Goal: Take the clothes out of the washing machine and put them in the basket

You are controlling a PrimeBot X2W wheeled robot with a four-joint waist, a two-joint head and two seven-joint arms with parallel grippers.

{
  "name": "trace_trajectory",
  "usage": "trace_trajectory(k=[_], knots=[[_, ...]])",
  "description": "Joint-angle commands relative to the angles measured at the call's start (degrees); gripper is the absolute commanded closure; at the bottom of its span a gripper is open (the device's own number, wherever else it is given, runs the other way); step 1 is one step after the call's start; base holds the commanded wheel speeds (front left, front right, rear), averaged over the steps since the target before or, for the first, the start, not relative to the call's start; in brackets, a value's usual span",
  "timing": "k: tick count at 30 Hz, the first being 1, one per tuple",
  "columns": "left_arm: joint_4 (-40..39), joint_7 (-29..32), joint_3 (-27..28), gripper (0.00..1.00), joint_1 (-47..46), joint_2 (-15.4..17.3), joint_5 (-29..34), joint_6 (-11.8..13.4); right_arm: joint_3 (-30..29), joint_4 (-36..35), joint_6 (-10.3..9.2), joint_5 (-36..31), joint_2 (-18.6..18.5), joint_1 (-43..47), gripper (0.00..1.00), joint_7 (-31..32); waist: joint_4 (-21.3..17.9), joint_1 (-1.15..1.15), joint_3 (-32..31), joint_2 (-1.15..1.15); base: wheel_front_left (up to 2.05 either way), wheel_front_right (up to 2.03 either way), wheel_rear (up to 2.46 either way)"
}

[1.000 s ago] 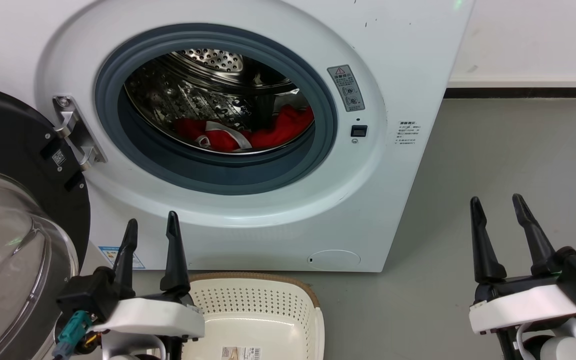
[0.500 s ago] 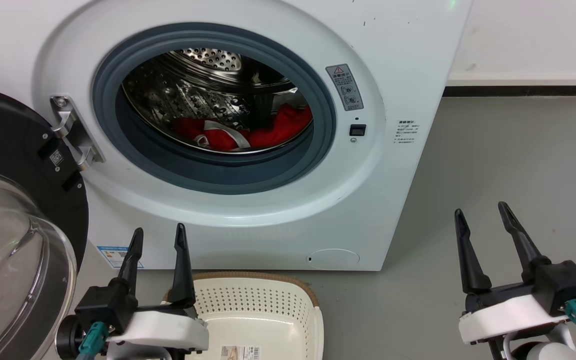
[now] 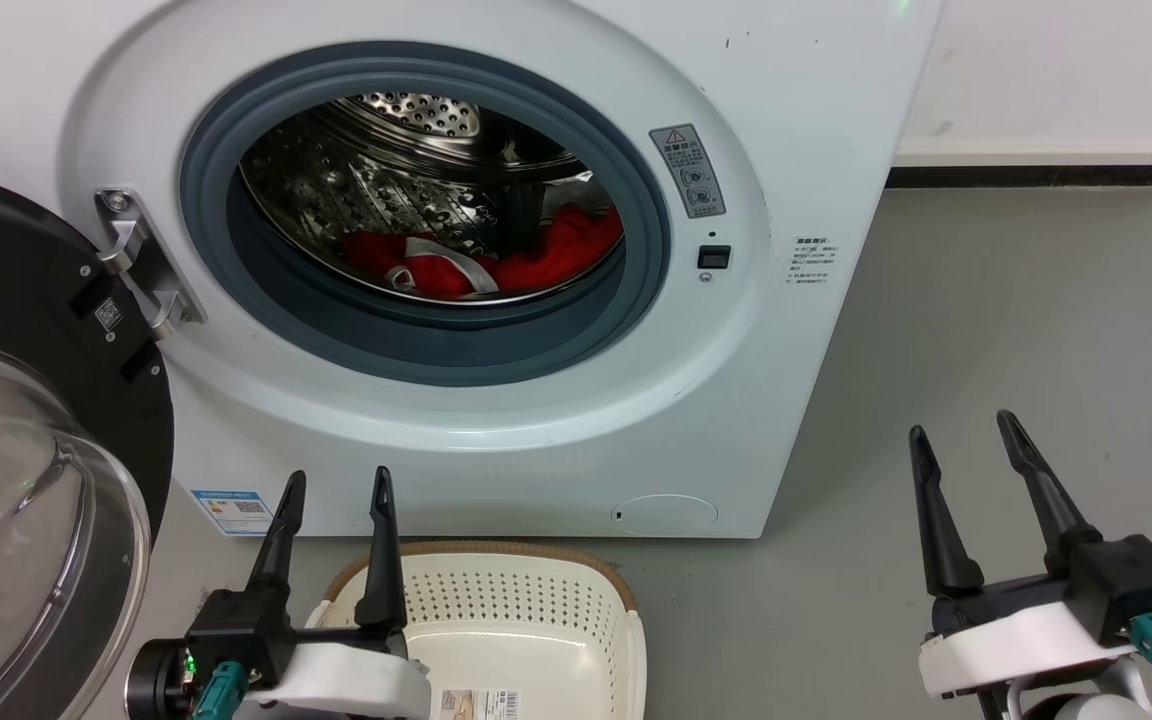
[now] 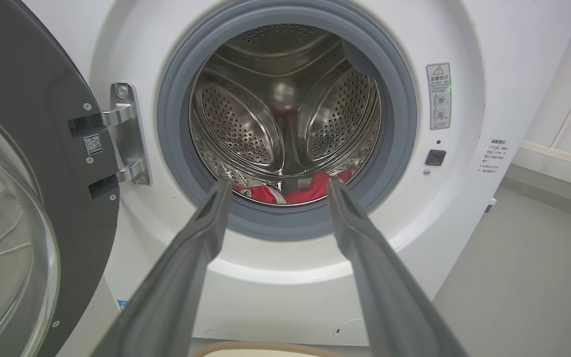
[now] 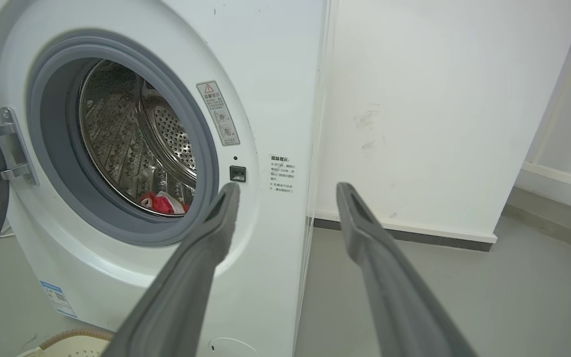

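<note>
Head view: red clothes [image 3: 496,265] lie mid-frame, low in drum of washing machine [image 3: 536,440], basket [image 3: 496,600] bottom centre w/ no clothes seen, left claw [image 3: 338,476] & right claw [image 3: 962,424] both wide, empty; prob. pre-reach step, next needs a claw thru porthole to pinch fabric.

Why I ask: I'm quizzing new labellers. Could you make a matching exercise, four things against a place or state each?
1. bright red fabric clothes
2. cream-white perforated plastic basket
3. black-framed round glass door
4. dark two-fingered left pincer

A. swung open at the left
B. open, holding nothing
C. on the grey floor
D. inside the perforated steel drum

Pairs: 1-D, 2-C, 3-A, 4-B.
</note>
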Motion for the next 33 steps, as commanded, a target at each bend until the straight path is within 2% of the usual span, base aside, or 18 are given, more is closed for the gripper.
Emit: trace_trajectory(k=[1, 4, 9, 21, 33], knots=[[-0.14, -0.46, 0.40, 0.00, 0.13, -0.30, 0.95, -0.37, -0.29, 0.22, -0.02, 0.81, -0.22, 0.61, 0.00, -0.48, -0.03, 0.00, -0.03, 0.00, 0.00, 0.00, 0.00], [1.03, -0.88, 2.00, 0.00, 0.92, -1.30, 1.56, -2.25, -0.63, 1.70, -0.02, 2.07, -0.19, 0.75, 0.00, -1.04, -0.06, 0.00, -0.06, 0.00, 0.00, 0.00, 0.00], [2.84, -1.43, 3.33, 0.00, 1.19, -2.25, 4.57, -3.53, -0.76, 3.36, -0.02, 1.54, -0.18, 1.23, 0.00, -1.53, -0.12, 0.00, -0.24, 0.00, 0.00, 0.00, 0.00], [1.64, -2.55, 2.75, 0.00, 1.84, -2.59, 11.47, -3.54, -0.33, 3.90, -0.03, -2.57, -0.18, 1.00, 0.00, -2.63, -0.22, 0.00, -0.25, 0.00, 0.00, 0.00, 0.00], [2.56, -2.42, 3.47, 0.00, 1.72, -2.82, 10.90, -4.44, 0.04, 4.40, -0.03, -1.39, -0.18, 0.54, 0.00, -2.51, -0.49, 0.00, -0.08, 0.00, 0.00, 0.00, 0.00]])
